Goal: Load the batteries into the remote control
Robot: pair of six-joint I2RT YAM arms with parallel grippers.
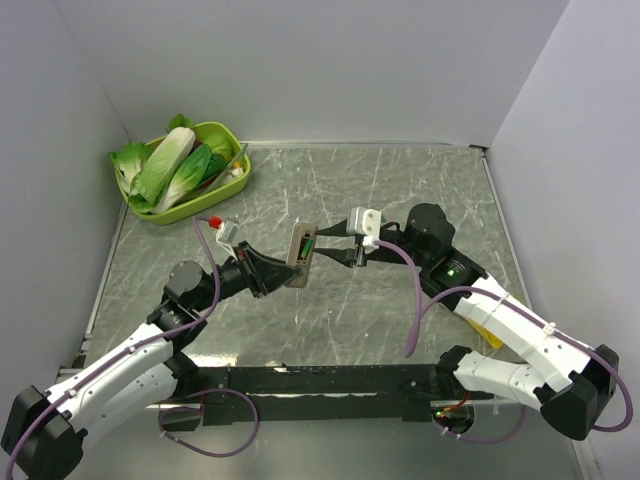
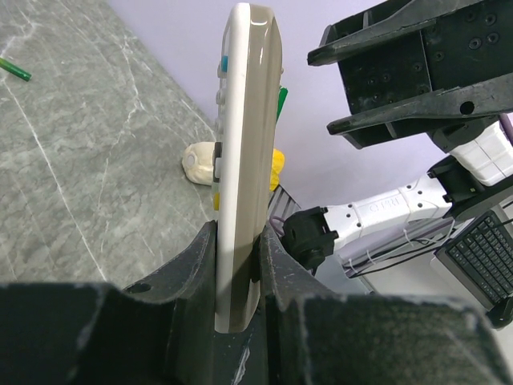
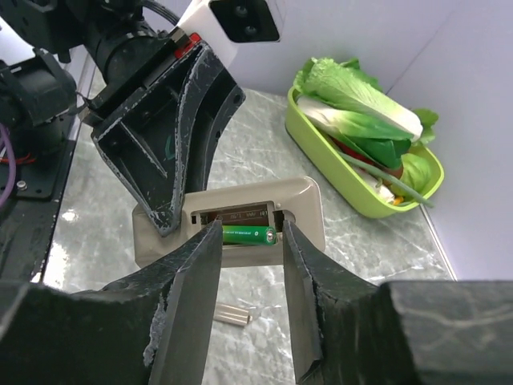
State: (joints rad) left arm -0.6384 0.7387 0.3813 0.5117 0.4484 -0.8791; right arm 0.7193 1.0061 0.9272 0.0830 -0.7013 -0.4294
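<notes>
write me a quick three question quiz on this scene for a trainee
1. True or false: the left tool clamps the remote control.
2. The green battery between the fingers of the right tool is: A) loose on the table, B) in the remote control's open compartment, C) in the left tool.
3. Fill in: in the left wrist view, a second battery lies on the ____.
Key: 1 true; 2 B; 3 table.
</notes>
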